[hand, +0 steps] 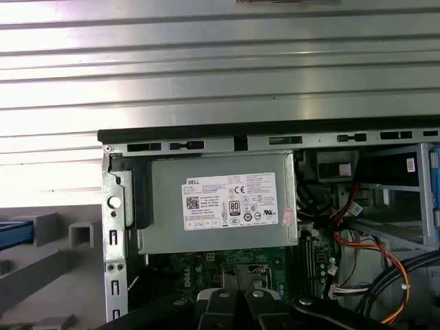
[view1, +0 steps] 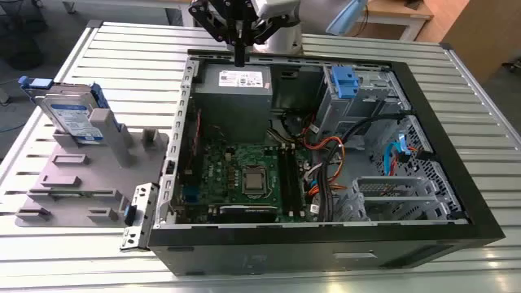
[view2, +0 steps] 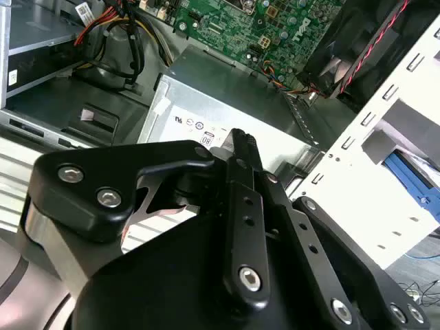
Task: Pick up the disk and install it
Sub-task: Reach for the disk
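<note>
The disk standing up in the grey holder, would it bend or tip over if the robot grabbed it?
Probably stiff: the disk looks like a flat metal box with blue side rails, so it shouldn't flop. It stands on its edge in the grey holder, so a sideways push might tip it. Its smooth faces could be slightly slippery.

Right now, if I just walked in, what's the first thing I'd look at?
Your eye would land on the big open computer case lying on the slatted metal table, its green circuit board showing. Above the case's far end in the exterior view hangs the black end effector, shut and empty, over the grey power-supply box. At the exterior view's left, the disk stands upright in a grey holder.
</note>
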You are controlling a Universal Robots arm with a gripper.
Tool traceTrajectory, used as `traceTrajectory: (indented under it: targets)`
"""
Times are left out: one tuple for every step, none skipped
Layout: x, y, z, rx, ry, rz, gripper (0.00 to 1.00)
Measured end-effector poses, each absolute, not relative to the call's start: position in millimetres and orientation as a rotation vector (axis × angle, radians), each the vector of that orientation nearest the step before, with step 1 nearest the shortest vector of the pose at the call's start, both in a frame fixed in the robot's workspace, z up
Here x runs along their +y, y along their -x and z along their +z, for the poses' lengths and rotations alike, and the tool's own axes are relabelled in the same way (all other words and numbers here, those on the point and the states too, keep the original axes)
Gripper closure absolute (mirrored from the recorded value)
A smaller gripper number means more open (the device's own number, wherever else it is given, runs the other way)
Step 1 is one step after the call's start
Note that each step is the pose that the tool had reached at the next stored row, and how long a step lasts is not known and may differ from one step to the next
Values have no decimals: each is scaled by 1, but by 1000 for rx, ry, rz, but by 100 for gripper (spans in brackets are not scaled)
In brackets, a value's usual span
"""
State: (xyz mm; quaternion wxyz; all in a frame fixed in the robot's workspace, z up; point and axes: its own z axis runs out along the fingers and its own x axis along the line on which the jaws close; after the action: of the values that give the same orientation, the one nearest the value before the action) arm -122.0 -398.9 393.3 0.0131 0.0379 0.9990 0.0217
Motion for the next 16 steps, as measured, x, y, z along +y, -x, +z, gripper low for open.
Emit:
traceTrajectory:
  targets:
    - [-399,122,393,3112,-118,68,89]
    - [-399,122,393,3113,-118,68,89]
    - [-399,122,393,3112,-118,68,89]
    - [-399,122,393,3112,-118,68,89]
    - [-399,122,393,3112,-118,68,89]
    - [-399,122,393,3113,-118,68,89]
    - [-399,122,393,3112,-118,68,89]
    - [-399,122,393,3112,-118,68,89]
    - [-399,122,393,3113,-118,68,89]
    - [-399,122,393,3113,-118,68,89]
    - [-399,122,393,3113,-118,68,89]
    - [-399,122,393,3112,-118,68,89]
    - [-399,123,393,3113,-118,67,89]
    - [-399,123,393,3112,-118,68,89]
    - [-399,124,393,3112,-118,68,89]
    - [-399,125,393,3112,-118,68,89]
